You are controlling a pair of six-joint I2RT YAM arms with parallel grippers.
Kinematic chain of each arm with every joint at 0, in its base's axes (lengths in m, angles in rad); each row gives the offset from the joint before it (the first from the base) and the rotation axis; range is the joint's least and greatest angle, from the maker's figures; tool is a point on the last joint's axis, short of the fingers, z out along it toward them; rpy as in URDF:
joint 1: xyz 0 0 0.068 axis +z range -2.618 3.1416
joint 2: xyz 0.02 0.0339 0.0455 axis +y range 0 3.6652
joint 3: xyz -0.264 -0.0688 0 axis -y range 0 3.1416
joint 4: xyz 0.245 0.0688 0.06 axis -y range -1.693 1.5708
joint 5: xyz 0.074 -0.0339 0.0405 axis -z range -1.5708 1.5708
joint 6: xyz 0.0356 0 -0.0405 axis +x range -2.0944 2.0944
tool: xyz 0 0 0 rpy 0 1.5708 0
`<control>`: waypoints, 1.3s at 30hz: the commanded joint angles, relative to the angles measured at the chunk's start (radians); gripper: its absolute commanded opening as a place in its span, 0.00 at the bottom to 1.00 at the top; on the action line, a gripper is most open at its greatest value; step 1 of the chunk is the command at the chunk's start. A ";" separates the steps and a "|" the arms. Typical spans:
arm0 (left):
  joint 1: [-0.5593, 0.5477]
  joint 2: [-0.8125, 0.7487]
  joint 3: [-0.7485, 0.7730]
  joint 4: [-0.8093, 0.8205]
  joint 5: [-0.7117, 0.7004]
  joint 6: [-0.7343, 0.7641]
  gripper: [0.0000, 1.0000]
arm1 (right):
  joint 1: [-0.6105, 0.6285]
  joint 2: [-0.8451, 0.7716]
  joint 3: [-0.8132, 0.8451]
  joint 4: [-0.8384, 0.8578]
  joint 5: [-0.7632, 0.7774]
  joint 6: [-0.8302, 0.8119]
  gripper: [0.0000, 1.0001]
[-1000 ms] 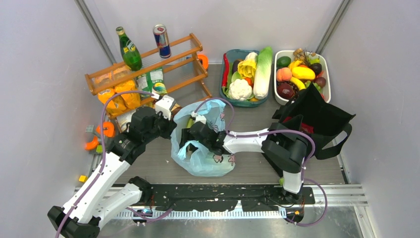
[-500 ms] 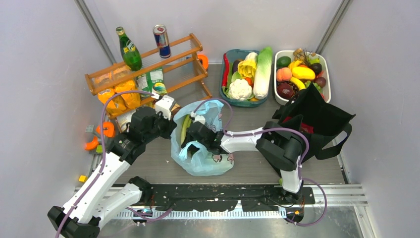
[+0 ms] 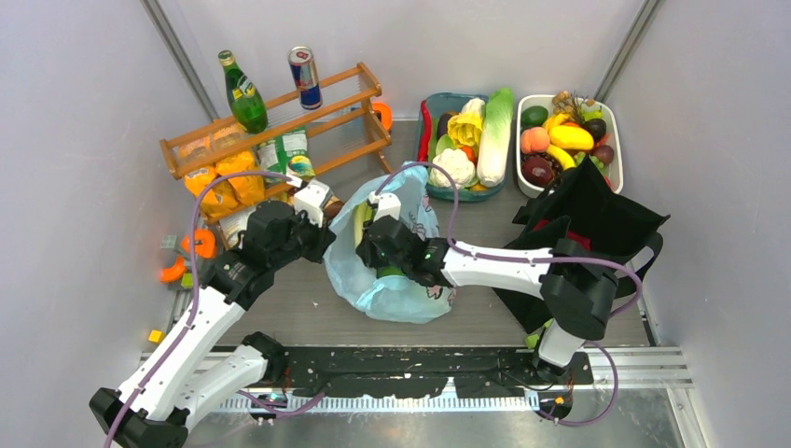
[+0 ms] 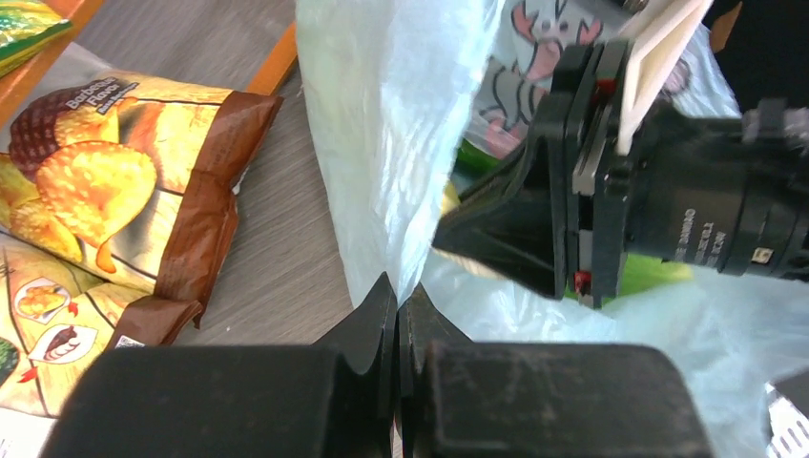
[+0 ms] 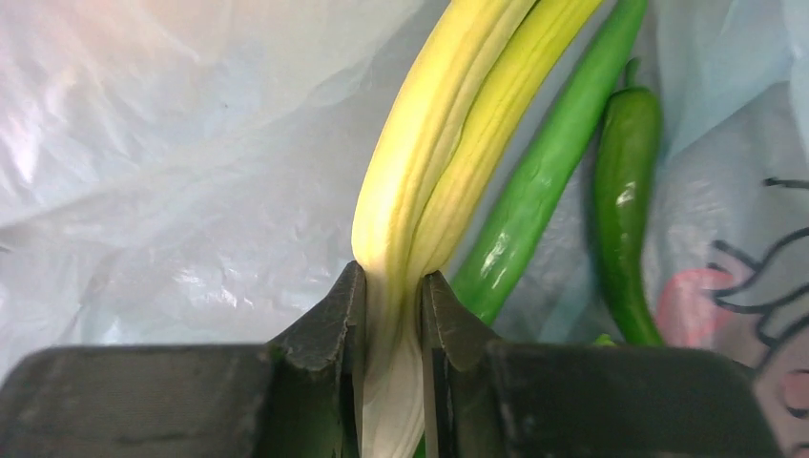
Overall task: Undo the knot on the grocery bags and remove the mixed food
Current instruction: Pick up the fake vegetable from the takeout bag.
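Pinching bag (image 3: 396, 301) rim mid-table with left gripper (image 4: 396, 298), fingers pressed together on the film, presumably to keep the mouth open. Reaching inside with right gripper (image 5: 393, 286), clamped around leek (image 5: 448, 124) stem, probably for pulling out. Also in there: cucumber (image 5: 534, 191), pepper (image 5: 625, 181). Further back by right edge, tote (image 3: 606, 219), insides not visible.

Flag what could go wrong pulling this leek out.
The right end effector grips the leek near its white end only; the long stalk could pivot or slip. The left end effector pinches just a thin edge of the blue bag; that film might slip free, and the bag would lift too.
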 commanded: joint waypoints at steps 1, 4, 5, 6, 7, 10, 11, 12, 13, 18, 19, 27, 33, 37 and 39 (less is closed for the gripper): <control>-0.008 -0.013 0.001 0.053 0.072 0.013 0.00 | -0.005 -0.062 0.055 0.029 0.206 -0.174 0.05; -0.010 -0.021 -0.003 0.063 0.099 0.017 0.00 | -0.014 -0.056 0.069 0.029 0.271 -0.234 0.05; -0.011 -0.024 -0.006 0.066 0.106 0.017 0.00 | -0.022 -0.056 0.073 0.028 0.277 -0.248 0.05; -0.011 -0.024 -0.007 0.067 0.108 0.018 0.00 | -0.027 -0.060 0.072 0.027 0.281 -0.254 0.05; -0.011 -0.023 -0.006 0.067 0.109 0.018 0.00 | -0.038 -0.062 0.071 0.027 0.281 -0.262 0.05; -0.014 -0.021 -0.005 0.067 0.125 0.022 0.00 | -0.065 -0.084 0.059 0.028 0.278 -0.271 0.05; -0.015 -0.019 -0.006 0.067 0.127 0.023 0.00 | -0.081 -0.095 0.049 0.033 0.273 -0.274 0.05; -0.016 -0.018 -0.007 0.067 0.125 0.023 0.00 | -0.099 -0.102 0.044 0.038 0.264 -0.278 0.05; -0.018 -0.016 -0.006 0.068 0.125 0.024 0.00 | -0.106 -0.117 0.029 0.053 0.261 -0.287 0.05; -0.020 -0.009 -0.006 0.063 0.091 0.028 0.00 | -0.163 -0.173 0.012 0.071 0.214 -0.295 0.05; -0.020 -0.006 -0.006 0.060 0.072 0.028 0.00 | -0.170 -0.193 0.008 0.073 0.199 -0.289 0.05; -0.019 0.045 0.016 0.019 -0.045 0.010 0.00 | -0.195 -0.297 -0.021 0.070 -0.077 -0.273 0.05; -0.020 0.044 0.018 0.022 -0.049 -0.004 0.00 | -0.183 -0.345 -0.141 0.083 -0.221 -0.345 0.05; -0.020 0.032 0.019 0.027 -0.050 -0.016 0.00 | -0.138 -0.358 -0.203 0.076 -0.253 -0.379 0.05; -0.019 0.024 0.023 0.032 -0.045 -0.021 0.00 | -0.106 -0.355 -0.212 0.049 -0.219 -0.387 0.05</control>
